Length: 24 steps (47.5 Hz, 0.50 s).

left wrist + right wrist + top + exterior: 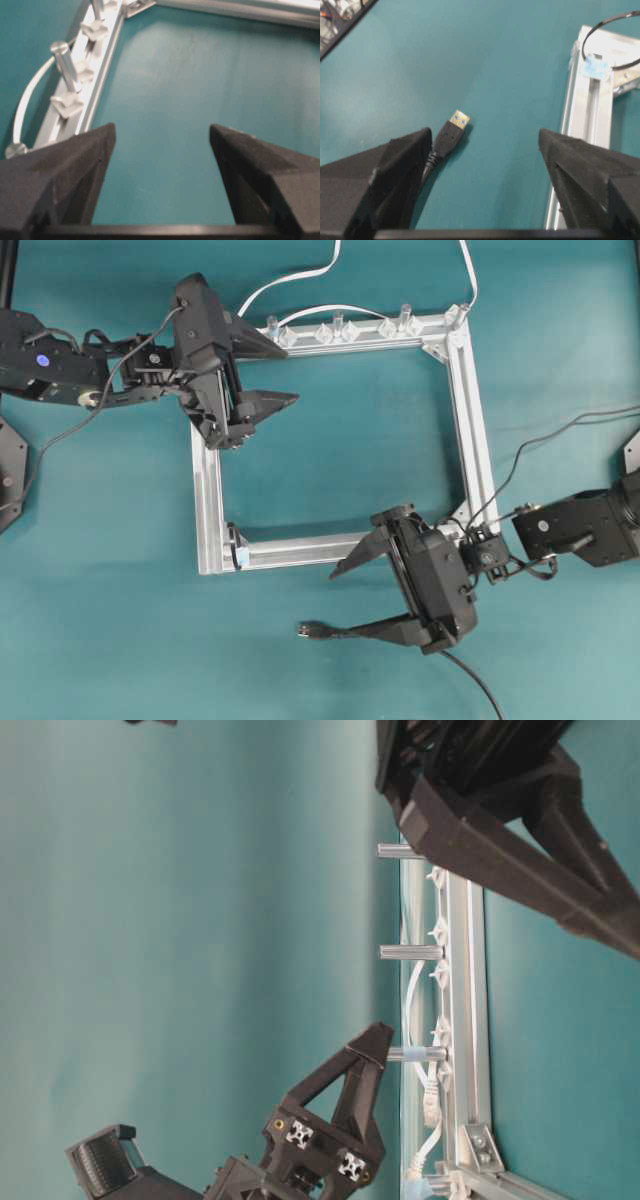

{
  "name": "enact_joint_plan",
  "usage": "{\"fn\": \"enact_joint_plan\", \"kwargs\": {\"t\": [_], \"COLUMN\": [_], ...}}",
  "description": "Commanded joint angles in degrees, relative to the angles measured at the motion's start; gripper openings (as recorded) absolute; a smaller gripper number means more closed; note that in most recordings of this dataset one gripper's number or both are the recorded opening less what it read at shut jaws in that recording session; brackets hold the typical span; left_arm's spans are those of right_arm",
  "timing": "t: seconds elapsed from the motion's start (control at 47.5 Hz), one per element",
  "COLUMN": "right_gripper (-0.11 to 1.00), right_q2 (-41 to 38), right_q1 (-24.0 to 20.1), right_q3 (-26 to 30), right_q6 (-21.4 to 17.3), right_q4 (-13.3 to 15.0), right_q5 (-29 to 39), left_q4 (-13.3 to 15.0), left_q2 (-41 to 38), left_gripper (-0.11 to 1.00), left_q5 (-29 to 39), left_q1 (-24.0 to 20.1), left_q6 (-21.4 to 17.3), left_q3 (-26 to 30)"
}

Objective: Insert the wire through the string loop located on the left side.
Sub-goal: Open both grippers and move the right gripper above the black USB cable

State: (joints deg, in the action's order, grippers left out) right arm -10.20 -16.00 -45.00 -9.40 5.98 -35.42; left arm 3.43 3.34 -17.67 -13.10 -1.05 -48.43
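Observation:
The wire's black plug [311,630] with its metal tip lies loose on the teal table in front of the frame's near bar. In the right wrist view the plug [450,137] rests beside the left finger, not pinched. My right gripper [341,598] [482,137] stands wide open over it. The string loop [596,66], thin and dark with a pale blue bit, sits at the frame's near left corner [237,544]. My left gripper [279,372] [161,131] is open and empty above the frame's far left corner.
The square silver frame [470,410] lies mid-table. Clear clips and small posts [340,330] line its far bar. A white cable [300,278] arcs behind that bar. The wire's tail [475,685] trails off toward the near edge.

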Motion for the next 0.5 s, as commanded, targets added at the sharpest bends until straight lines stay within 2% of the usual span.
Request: {"fn": "enact_joint_plan", "kwargs": {"t": [0.0, 0.21, 0.484], "right_gripper": [0.9, 0.9, 0.89], "right_q2": [2.2, 2.2, 1.76], "right_q1": [-0.44, -1.41, -5.1], "right_q3": [1.41, 2.11, 2.46], "right_q6": [-0.09, -0.09, 0.09], "right_q4": [-0.53, -4.22, -12.92], "right_q5": [1.58, 4.57, 5.89], "left_q4": [-0.09, -0.18, -0.18], "left_q2": [1.41, 2.37, 4.57], "left_gripper": [0.79, 0.79, 0.8], "left_q5": [0.26, 2.46, 7.12], "left_q1": [0.18, 0.26, 1.05], "left_q6": [0.35, 0.09, 0.0], "left_q3": [0.44, 0.09, -1.93]}}
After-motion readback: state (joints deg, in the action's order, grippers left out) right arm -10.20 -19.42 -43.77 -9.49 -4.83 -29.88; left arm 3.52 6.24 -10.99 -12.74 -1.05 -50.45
